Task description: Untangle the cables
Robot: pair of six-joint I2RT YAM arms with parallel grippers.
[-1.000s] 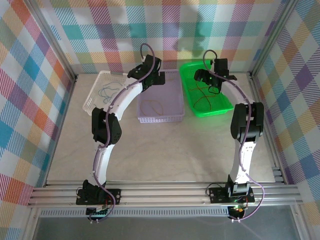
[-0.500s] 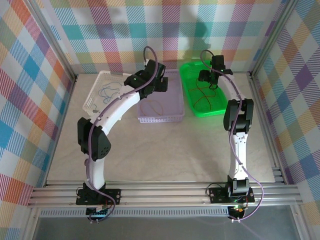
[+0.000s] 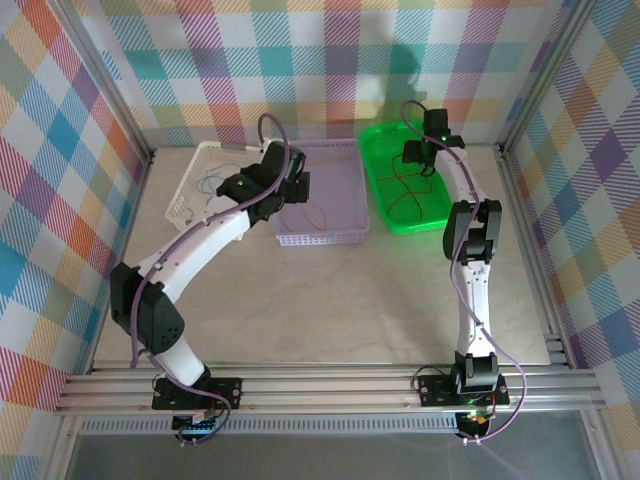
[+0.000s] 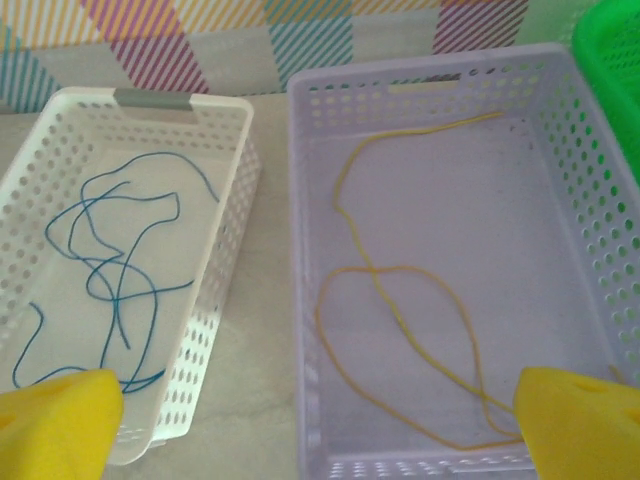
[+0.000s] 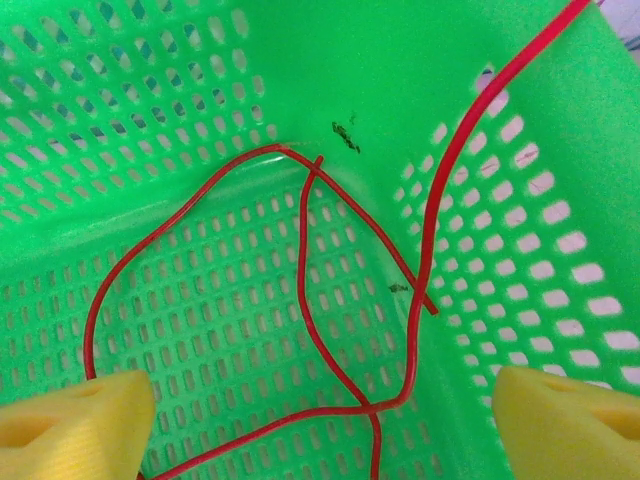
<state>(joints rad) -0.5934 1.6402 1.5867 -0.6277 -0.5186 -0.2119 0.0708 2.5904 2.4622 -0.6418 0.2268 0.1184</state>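
A blue cable (image 4: 110,270) lies in loose loops in the white basket (image 4: 225,290). An orange cable (image 4: 400,300) lies looped in the lavender basket (image 4: 300,250). A red cable (image 5: 320,290) crosses itself on the floor of the green basket (image 5: 150,100), and one end climbs its right wall. My left gripper (image 4: 320,425) hangs open above the gap between the white and lavender baskets, nothing between its yellow fingers (image 4: 55,420). My right gripper (image 5: 320,420) is open over the red cable, yellow fingers (image 5: 570,415) wide apart and holding nothing.
The three baskets stand side by side at the table's far edge: white (image 3: 190,195), lavender (image 3: 335,235), green (image 3: 445,215). Checked walls enclose the table on three sides. Bare tabletop (image 3: 340,300) stretches from the baskets to the arm bases.
The left arm's elbow has swung out to the left and lower, and its wrist has shifted left toward the white basket. The right wrist has moved slightly toward the green basket's far end.
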